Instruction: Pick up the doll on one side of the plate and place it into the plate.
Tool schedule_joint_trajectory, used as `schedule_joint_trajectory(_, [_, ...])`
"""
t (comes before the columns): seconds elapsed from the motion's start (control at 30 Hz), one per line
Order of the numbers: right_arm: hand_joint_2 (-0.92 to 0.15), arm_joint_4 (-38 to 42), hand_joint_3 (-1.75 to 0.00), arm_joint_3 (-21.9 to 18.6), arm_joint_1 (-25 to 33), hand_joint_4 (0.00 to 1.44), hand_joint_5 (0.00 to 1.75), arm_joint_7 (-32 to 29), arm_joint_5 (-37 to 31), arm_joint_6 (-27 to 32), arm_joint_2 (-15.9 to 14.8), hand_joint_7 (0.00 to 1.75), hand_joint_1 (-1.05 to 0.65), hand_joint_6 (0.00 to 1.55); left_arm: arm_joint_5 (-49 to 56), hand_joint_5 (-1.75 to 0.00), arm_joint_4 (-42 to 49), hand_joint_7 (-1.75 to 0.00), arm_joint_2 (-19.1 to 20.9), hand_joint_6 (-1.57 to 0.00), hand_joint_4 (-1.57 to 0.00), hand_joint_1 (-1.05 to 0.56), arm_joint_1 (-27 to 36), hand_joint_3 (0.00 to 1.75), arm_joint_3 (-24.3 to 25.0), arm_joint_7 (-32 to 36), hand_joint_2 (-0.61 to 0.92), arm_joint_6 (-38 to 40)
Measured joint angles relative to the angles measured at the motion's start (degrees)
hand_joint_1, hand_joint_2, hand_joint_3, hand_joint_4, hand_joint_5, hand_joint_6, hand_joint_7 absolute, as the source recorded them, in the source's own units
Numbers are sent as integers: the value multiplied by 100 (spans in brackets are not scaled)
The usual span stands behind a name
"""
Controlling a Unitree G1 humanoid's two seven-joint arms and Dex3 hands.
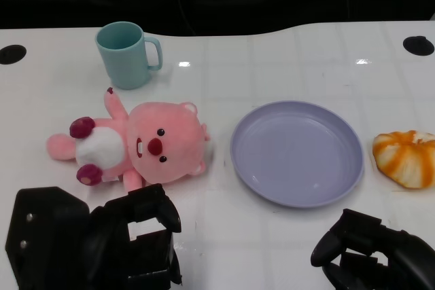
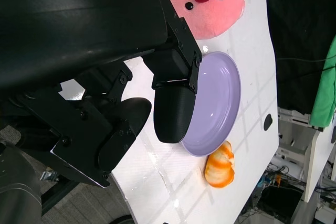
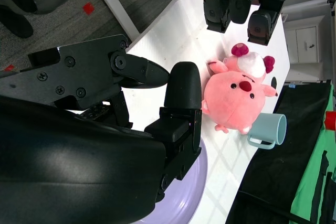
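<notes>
Left hand point(image 1: 136, 239): black fingers spread apart, nothing between them, hovering just short of the doll's near side without touching it. Right hand point(image 1: 370, 249): fingers loosely apart, holding nothing, positioned near the plate's near rim on the side away from the doll; its outer portion is cut off by the head view's edge.

Task item: a pink plush doll with a round head, red nose, black bead eyes, white belly and maroon paw pads point(image 1: 139, 144). It lies on its back on the white glossy table point(image 1: 272, 52), just beside the round lavender plastic plate point(image 1: 297, 153), head toward the plate and close to its rim, not inside it. The head and rim are not in contact.

A teal plastic mug with a handle point(image 1: 126, 53) stands upright beyond the doll. An orange-and-white striped soft object point(image 1: 406, 157) lies on the plate's opposite side, apart from the rim; its identity is unclear and its far edge is cropped.

In the left wrist view, the picture's top edge cuts off most of the doll's body.
</notes>
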Motion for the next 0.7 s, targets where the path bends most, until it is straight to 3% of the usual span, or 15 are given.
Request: schedule_joint_trajectory(0.7, [-92, 12, -49, -1, -55, 66, 175, -7, -28, -2, -2, 162, -29, 50, 4, -175, 0, -167, 15, -79, -90, -8, -33, 145, 1, 1, 42, 0])
